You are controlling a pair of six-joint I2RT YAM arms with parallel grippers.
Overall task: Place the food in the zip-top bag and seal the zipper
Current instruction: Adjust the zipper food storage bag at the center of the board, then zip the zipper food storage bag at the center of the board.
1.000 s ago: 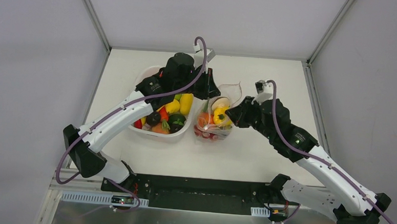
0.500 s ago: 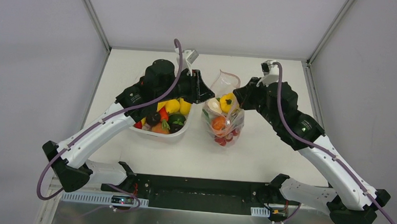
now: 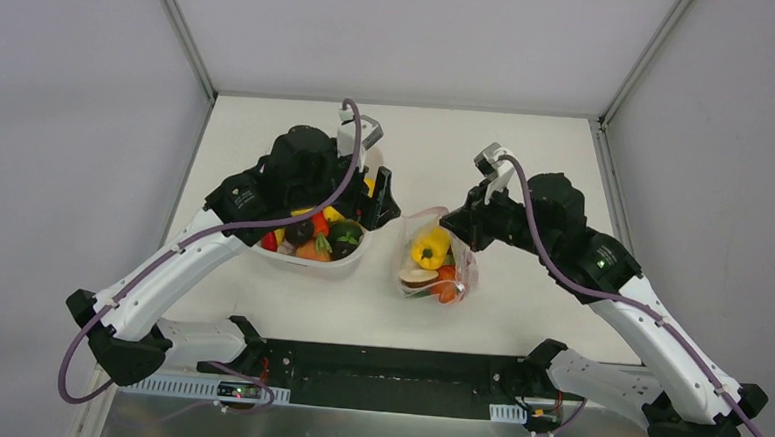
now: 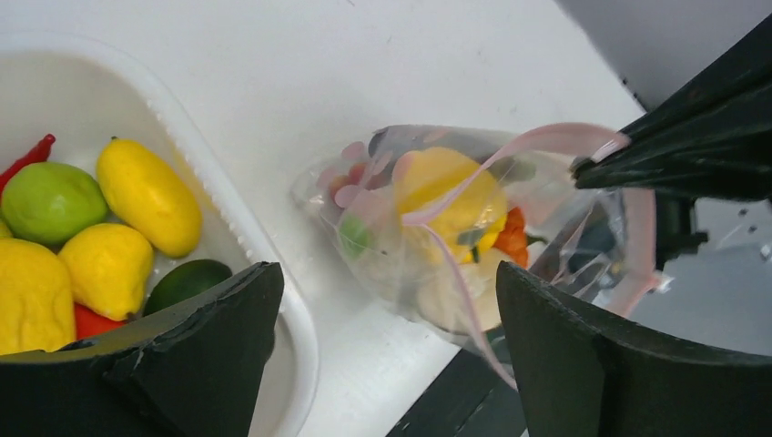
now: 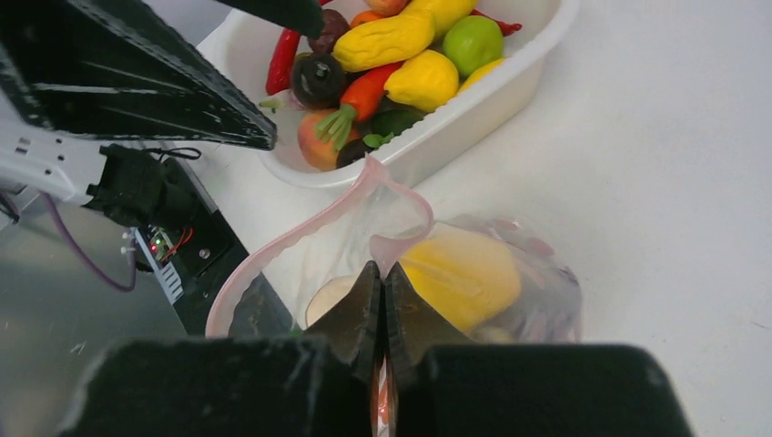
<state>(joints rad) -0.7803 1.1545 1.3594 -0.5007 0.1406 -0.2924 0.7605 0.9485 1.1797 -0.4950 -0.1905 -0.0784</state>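
The right tool (image 5: 380,282) has its two black fingers pressed together, pinching the thin pink zipper strip (image 5: 300,232) of the clear crinkly zip-top bag (image 5: 537,273) at the lower centre of the right wrist view. From the pinch the strip loops up and to the left, so the bag's mouth gapes. Just behind the fingers, inside the bag, lies a glossy yellow toy pepper (image 5: 464,273).

In the overhead view the bag (image 3: 431,266) hangs below the right tool (image 3: 455,222) at the middle of the frame, over the white surface (image 3: 526,166). It holds the yellow pepper (image 3: 429,249) above an orange piece (image 3: 447,285). Whether its bottom touches the surface I cannot tell.

The left tool (image 4: 386,282) is spread wide and holds nothing. Its black fingers fill the lower left and lower right corners of the left wrist view, and the bag (image 4: 364,209) shows between them. The pink strip (image 4: 546,141) runs to the right tool at the right edge of that view.

Seen from overhead, the left tool (image 3: 380,193) hovers above the right end of the white rectangular plastic tub (image 3: 306,262), left of centre and just beside the bag. The tub holds glossy toy fruits and vegetables (image 4: 146,196): yellow lemons, a green lime, a red chilli, an orange carrot and dark pieces.
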